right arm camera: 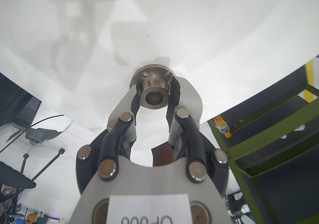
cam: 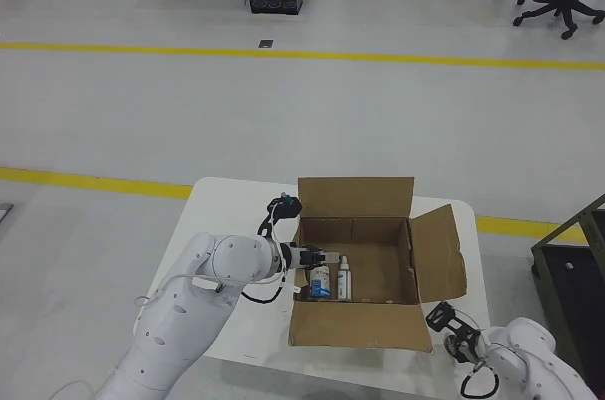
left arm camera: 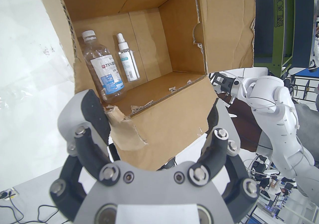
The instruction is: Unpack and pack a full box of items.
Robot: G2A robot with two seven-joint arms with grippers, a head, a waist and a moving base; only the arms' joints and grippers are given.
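The left gripper (left arm camera: 154, 115) gapes empty at the box (left arm camera: 174, 43) rim, likely poised for the clear bottle (left arm camera: 104, 70) inside; the right gripper (right arm camera: 154, 92), outside it, is part open around a metal flange (right arm camera: 152, 75).

Brown box (left arm camera: 174, 43), 2 clear white-capped bottles (left arm camera: 99, 60) with blue-printed labels, white table (cam: 222, 215), silvery flange (right arm camera: 154, 85).

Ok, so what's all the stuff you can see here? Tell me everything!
cardboard box: 1, brown, open on the table
clear bottle: 1, white cap, inside the box
spray bottle: 1, white, inside the box beside it
metal part: 1, silver, between the fingers of the right end effector
table: 1, white, under the box
rack: 1, green, beside the table
left end effector: 1, grey-black, open, by the box's edge
right end effector: 1, grey-black, part open around the metal part
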